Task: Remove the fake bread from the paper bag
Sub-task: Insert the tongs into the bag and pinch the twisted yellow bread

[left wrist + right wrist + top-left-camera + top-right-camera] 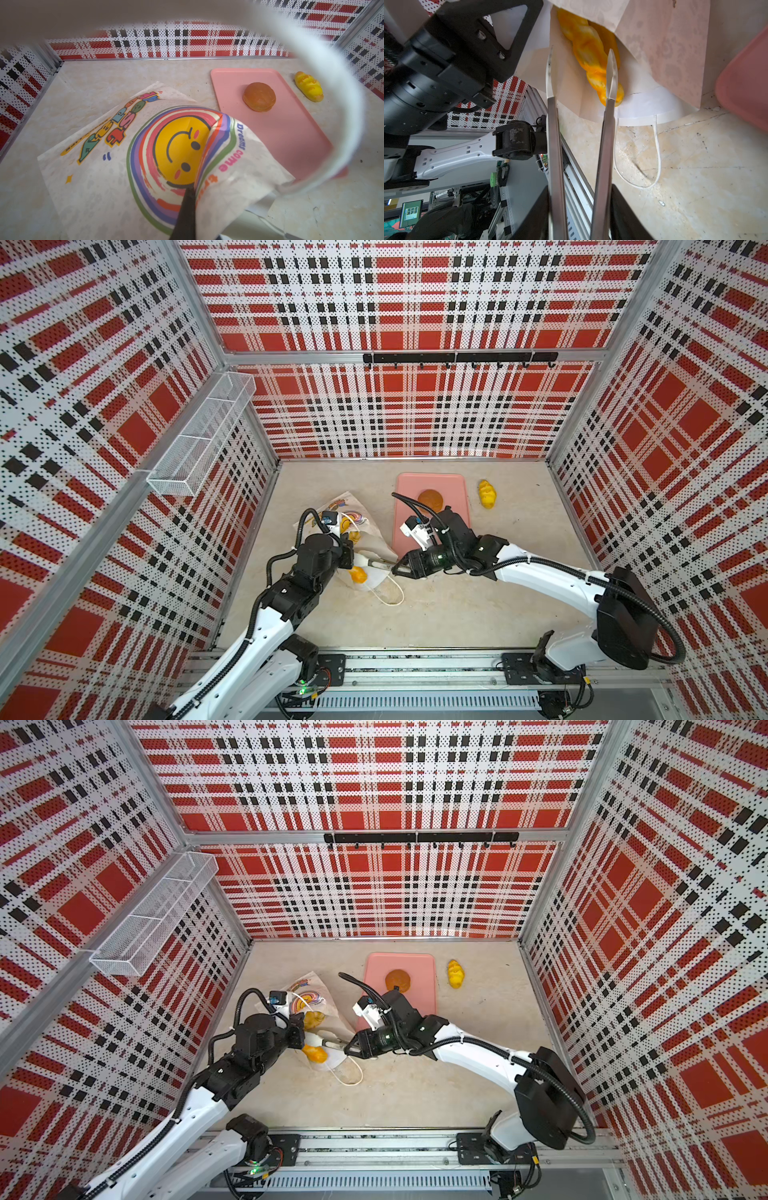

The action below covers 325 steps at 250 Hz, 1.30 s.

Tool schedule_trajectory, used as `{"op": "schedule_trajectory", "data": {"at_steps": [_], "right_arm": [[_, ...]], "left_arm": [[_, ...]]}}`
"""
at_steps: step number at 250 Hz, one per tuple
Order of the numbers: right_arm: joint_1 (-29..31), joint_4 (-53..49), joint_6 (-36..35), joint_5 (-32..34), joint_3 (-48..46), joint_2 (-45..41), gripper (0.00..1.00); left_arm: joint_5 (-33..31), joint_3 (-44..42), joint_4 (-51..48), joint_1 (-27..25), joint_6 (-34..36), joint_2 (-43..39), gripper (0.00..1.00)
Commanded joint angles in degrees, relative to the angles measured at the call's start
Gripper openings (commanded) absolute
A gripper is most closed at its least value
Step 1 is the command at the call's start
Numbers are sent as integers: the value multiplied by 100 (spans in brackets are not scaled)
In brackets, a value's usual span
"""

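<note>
The white paper bag lies on the table with its mouth toward the front. My left gripper is shut on the bag's upper edge and holds the mouth up. My right gripper holds metal tongs. Their tips stand apart at the mouth, beside a braided yellow bread without pinching it. A round brown bun sits on the pink tray. A yellow loaf lies right of the tray.
The bag's white cord handle loops onto the table in front of the mouth. The tray's edge is close beside the bag. A wire basket hangs on the left wall, and a hook rail on the back wall.
</note>
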Motion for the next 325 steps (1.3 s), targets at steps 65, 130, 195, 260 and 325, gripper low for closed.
{"op": "schedule_trajectory", "data": {"at_steps": [65, 130, 195, 260, 325], "right_arm": [[8, -549, -871, 113, 737, 686, 45], [18, -474, -856, 33, 874, 1018, 44], [53, -458, -766, -48, 930, 1048, 21], [74, -1198, -965, 273, 857, 243, 0], [75, -1516, -991, 392, 589, -245, 0]], "left_arm": [[13, -31, 119, -71, -56, -44, 0], [35, -34, 135, -82, -57, -61, 0], [20, -14, 108, -100, -35, -62, 0], [2, -15, 112, -109, -29, -114, 0], [-67, -23, 91, -113, -38, -193, 0]]}}
